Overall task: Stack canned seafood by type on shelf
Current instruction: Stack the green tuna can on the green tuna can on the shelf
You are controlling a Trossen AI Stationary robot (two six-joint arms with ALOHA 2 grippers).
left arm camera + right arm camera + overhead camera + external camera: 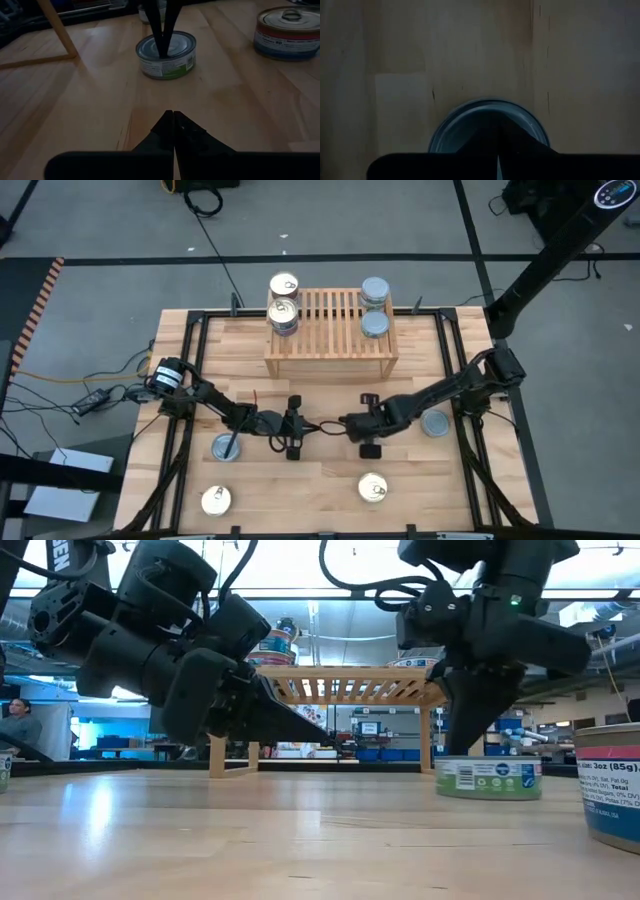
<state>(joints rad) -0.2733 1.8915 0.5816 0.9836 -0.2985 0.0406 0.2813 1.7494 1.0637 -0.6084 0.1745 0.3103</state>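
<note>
Two gold-topped tins lie nearest the front edge of the plank table (420,480), one at front left (216,500), one right of centre (372,488). Behind them, a silver-topped tin (226,447) sits left, under the left arm. Left gripper (294,427) hangs low over mid-table, fingers closed on nothing. Right gripper (368,424) is beside it, fingers closed and empty, directly above a silver-topped tin in its wrist view (488,125). Another silver-topped tin (436,423) rests right. Farthest back, the slatted wooden shelf (330,320) carries stacked gold-topped tins (283,315) at its left end and two silver-topped tins (374,323) at its right.
</note>
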